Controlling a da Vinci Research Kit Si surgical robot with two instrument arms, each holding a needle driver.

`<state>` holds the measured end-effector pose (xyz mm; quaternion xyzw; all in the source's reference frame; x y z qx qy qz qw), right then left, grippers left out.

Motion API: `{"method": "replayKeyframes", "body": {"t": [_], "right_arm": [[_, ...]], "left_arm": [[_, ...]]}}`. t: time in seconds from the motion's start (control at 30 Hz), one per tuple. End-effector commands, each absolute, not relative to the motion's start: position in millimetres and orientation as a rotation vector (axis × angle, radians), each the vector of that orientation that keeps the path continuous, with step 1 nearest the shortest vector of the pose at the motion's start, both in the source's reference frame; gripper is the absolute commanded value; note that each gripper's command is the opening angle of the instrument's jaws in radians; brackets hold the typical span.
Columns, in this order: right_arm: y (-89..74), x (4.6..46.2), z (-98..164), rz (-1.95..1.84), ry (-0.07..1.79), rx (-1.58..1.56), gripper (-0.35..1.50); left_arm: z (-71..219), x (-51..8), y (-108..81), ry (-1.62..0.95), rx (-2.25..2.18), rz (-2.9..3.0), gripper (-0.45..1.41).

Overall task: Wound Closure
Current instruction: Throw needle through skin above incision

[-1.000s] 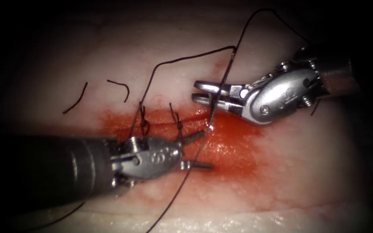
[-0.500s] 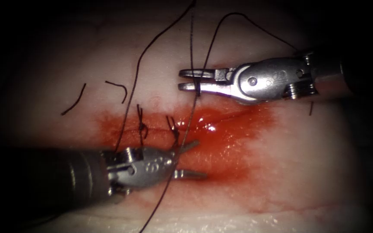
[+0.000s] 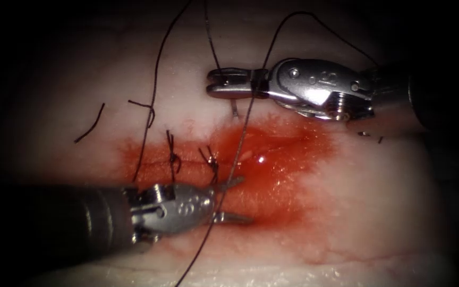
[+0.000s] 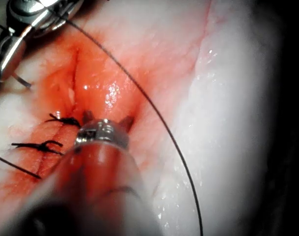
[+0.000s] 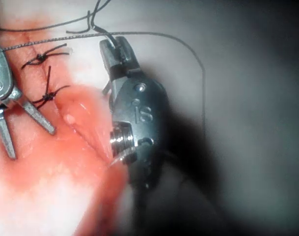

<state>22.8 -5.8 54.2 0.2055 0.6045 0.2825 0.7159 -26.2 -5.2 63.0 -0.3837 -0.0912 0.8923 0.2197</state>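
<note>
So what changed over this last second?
The right tool rose from beside the cut to the tissue above it and closed on the needle, drawing the thread up. The left tool stayed open and empty beside the two stitches.

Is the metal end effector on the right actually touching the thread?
Touching. In the endoscope view the right end effector has its jaws shut on the needle, and the thread rises from the tips. The right wrist view shows the same grip at the tips.
</note>
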Motion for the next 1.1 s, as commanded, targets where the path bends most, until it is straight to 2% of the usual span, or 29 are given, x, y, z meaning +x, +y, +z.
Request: {"method": "replayKeyframes", "body": {"t": [0.03,0.67,0.87,1.1], "right_arm": [[-6.1,24.0,54.5,0.630,1.335,0.472,-0.35],[-8.3,24.8,55.3,0.935,1.257,0.836,-0.35],[-10.4,24.6,55.4,1.034,1.180,0.967,-0.35],[-13.1,24.3,54.8,1.027,1.142,1.022,-0.35]], "left_arm": [[63.4,-26.6,-5.3,-0.252,-1.062,2.468,0.37],[62.9,-26.0,-4.8,-0.256,-1.060,2.468,0.37],[62.8,-25.8,-4.6,-0.258,-1.060,2.467,0.37],[62.5,-25.4,-4.2,-0.255,-1.051,2.466,0.37]]}}
